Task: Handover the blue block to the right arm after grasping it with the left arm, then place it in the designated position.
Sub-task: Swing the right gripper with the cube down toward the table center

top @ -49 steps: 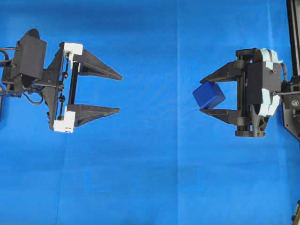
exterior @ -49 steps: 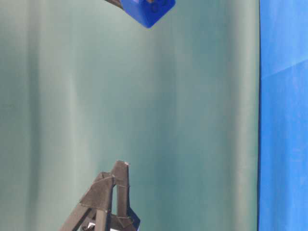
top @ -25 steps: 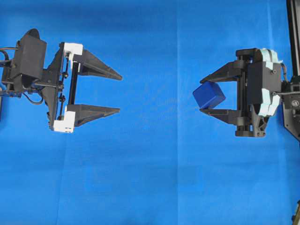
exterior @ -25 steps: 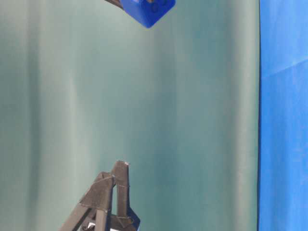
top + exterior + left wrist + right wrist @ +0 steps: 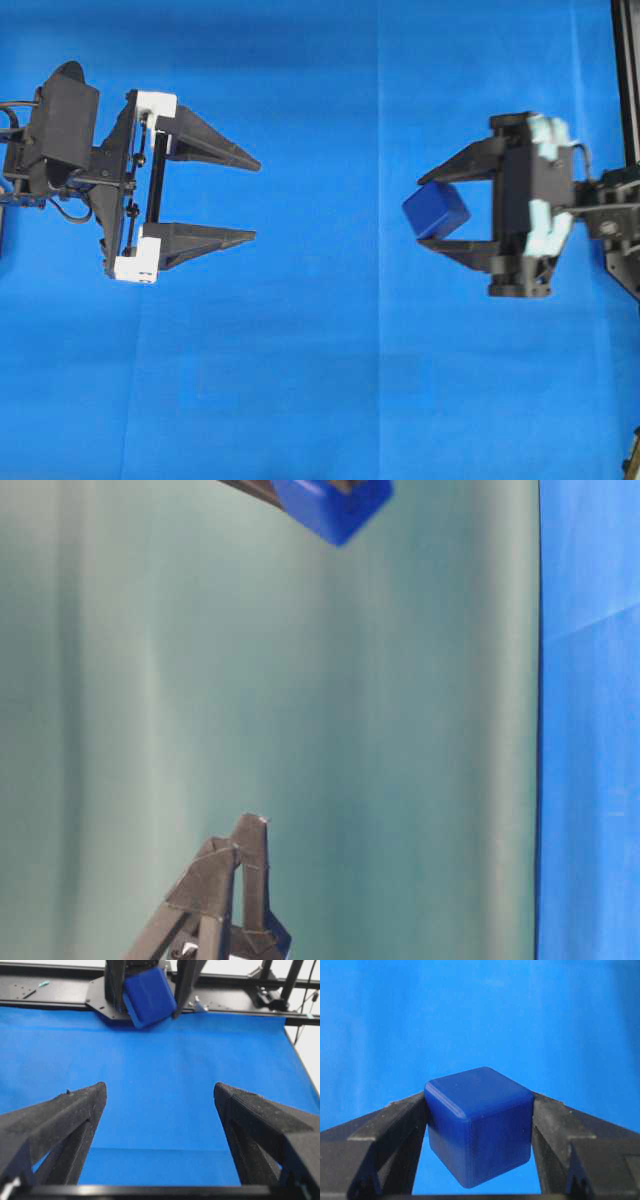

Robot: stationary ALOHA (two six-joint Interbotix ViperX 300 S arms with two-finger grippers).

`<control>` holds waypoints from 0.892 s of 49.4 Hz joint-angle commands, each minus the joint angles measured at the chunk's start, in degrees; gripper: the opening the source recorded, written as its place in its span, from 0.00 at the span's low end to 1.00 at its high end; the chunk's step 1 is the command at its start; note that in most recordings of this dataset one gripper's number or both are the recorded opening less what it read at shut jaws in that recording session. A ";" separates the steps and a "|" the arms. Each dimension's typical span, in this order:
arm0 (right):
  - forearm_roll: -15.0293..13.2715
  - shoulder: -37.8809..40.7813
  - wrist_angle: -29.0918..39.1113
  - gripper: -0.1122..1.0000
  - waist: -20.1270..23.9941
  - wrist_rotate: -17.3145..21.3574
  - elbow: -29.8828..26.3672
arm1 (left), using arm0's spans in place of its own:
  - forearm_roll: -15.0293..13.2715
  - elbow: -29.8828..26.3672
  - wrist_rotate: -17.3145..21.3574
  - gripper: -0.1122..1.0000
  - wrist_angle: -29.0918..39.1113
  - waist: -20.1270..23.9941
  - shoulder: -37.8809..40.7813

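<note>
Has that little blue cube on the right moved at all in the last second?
Yes. In the overhead view the blue block, held by the right gripper, has slid slightly left, toward the motionless left gripper.

Overhead view, referenced to the blue block (image 5: 435, 210): the block sits between the fingertips of the right gripper (image 5: 437, 212), whose arm extends to the block's right. The left gripper (image 5: 252, 199) stands well apart to the block's left, tips pointing toward it. The cloth (image 5: 320, 380) lies beneath all.
</note>
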 commanded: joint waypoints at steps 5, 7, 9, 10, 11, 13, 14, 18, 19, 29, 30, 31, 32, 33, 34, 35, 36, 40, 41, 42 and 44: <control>0.00 5.36 -6.42 0.57 -0.18 0.70 -0.53 | 0.09 -1.49 0.09 0.93 -0.35 0.09 -0.79; 0.00 6.94 -8.00 0.57 -0.44 1.14 -0.53 | 0.00 -1.49 0.09 0.93 -0.26 0.00 -0.88; -0.09 8.61 -9.58 0.57 -0.70 1.67 -0.44 | 0.00 -1.49 0.00 0.93 -0.35 0.09 -0.88; -0.09 9.40 -10.46 0.57 -0.79 1.85 -0.44 | 0.00 -1.49 0.00 0.93 -0.26 0.09 -0.79; 0.00 10.20 -11.16 0.57 -1.05 2.11 -0.44 | 0.00 -1.49 0.09 0.93 -0.35 0.09 -0.79; 0.00 11.60 -12.66 0.57 -1.41 2.64 -0.44 | 0.00 -1.41 0.00 0.93 -0.35 0.00 -0.88; 0.00 12.39 -13.36 0.57 -1.58 2.81 -0.44 | 0.09 -1.49 0.00 0.93 -0.26 0.00 -0.79; 0.00 15.91 -16.70 0.57 -2.37 3.52 -0.53 | 0.09 -1.41 0.00 0.93 -0.35 0.09 -0.88; -0.09 16.52 -17.40 0.57 -2.55 3.60 -0.62 | 0.00 -1.49 0.00 0.93 -0.35 0.00 -0.79; 0.00 24.52 -24.43 0.57 -3.43 4.57 -1.58 | 0.09 -1.41 0.00 0.93 -0.35 0.00 -0.79; 0.00 25.31 -25.05 0.57 -3.52 4.57 -1.76 | 0.00 -1.49 0.00 0.93 -0.35 0.00 -0.79; 0.00 26.02 -25.49 0.57 -3.52 4.57 -1.93 | 0.09 -1.49 0.00 0.93 -0.26 0.00 -0.79; 0.00 26.63 -26.02 0.57 -3.60 4.57 -2.29 | 0.00 -1.49 0.00 0.93 -0.35 0.00 -0.79; 0.00 27.16 -26.46 0.57 -3.60 4.57 -2.46 | 0.00 -1.49 0.00 0.93 -0.35 0.00 -0.79; 0.00 27.77 -26.89 0.57 -3.60 4.57 -2.72 | 0.09 -1.49 0.00 0.93 -0.35 0.00 -0.79; -0.09 28.39 -27.33 0.57 -3.69 4.57 -2.99 | 0.09 -1.49 0.00 0.93 -0.26 0.00 -0.79; 0.00 28.92 -27.69 0.57 -3.69 4.57 -3.25 | 0.00 -1.49 0.00 0.93 -0.35 0.09 -0.79; -0.09 31.03 -28.83 0.57 -3.96 4.57 -4.13 | 0.00 -1.49 0.00 0.93 -0.35 0.00 -0.70; 0.00 31.64 -29.09 0.57 -4.13 4.57 -4.39 | 0.09 -1.41 0.00 0.93 -0.35 0.00 -0.70; -0.09 32.17 -29.27 0.57 -4.22 4.57 -4.66 | 0.09 -1.49 0.00 0.93 -0.35 0.00 -0.70; 0.00 33.31 -29.71 0.57 -4.39 4.57 -5.10 | 0.00 -1.49 0.00 0.93 -0.35 0.00 -0.79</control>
